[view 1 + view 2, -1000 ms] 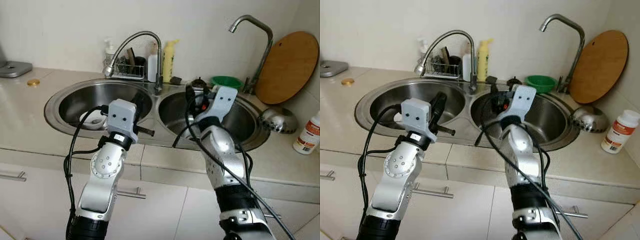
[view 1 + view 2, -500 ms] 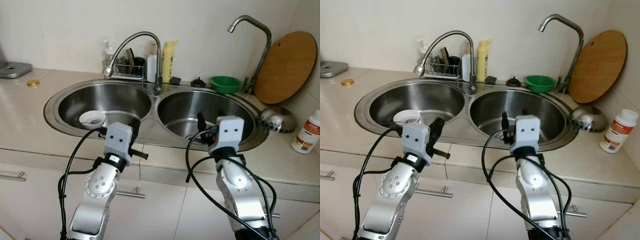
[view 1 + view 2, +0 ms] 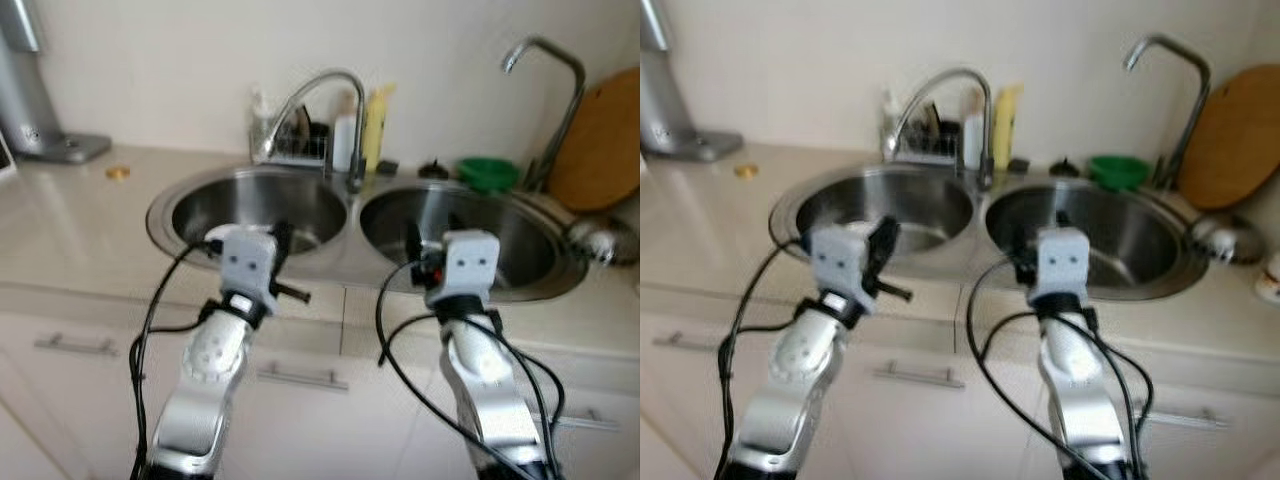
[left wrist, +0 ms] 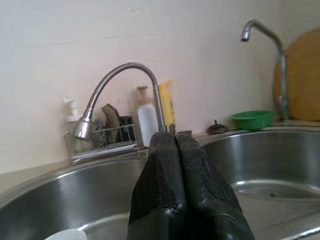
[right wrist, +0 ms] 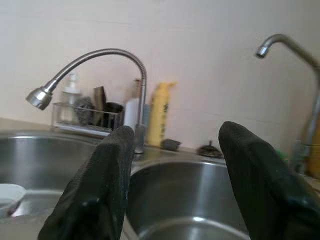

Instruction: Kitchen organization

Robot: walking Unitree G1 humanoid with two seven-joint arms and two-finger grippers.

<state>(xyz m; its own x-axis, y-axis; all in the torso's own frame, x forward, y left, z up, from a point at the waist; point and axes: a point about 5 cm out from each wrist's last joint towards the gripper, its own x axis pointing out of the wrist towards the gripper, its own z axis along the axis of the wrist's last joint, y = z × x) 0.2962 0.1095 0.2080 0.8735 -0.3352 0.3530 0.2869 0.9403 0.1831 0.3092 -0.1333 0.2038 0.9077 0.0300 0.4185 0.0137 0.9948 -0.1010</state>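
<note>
Both arms are raised in front of the double sink (image 3: 345, 215), near the counter's front edge. My left gripper (image 3: 283, 238) points at the left basin with its two black fingers (image 4: 165, 170) pressed together and nothing between them. My right gripper (image 3: 412, 240) faces the right basin, its fingers (image 5: 107, 175) spread wide and empty. A white bowl (image 5: 9, 195) lies in the left basin. A green bowl (image 3: 487, 172) stands on the ledge behind the right basin. The head views are blurred.
A curved faucet (image 3: 320, 90) rises between the basins, with a taller tap (image 3: 555, 70) at the right. Behind it stand a wire rack with bottles (image 3: 300, 135) and a yellow bottle (image 3: 375, 125). A round wooden board (image 3: 605, 140) leans at right. A silver appliance (image 3: 30, 90) stands far left.
Both grippers have drawn back from over the basins to the counter's front edge. The camera has since turned left, so the sink sits further right in the picture.
</note>
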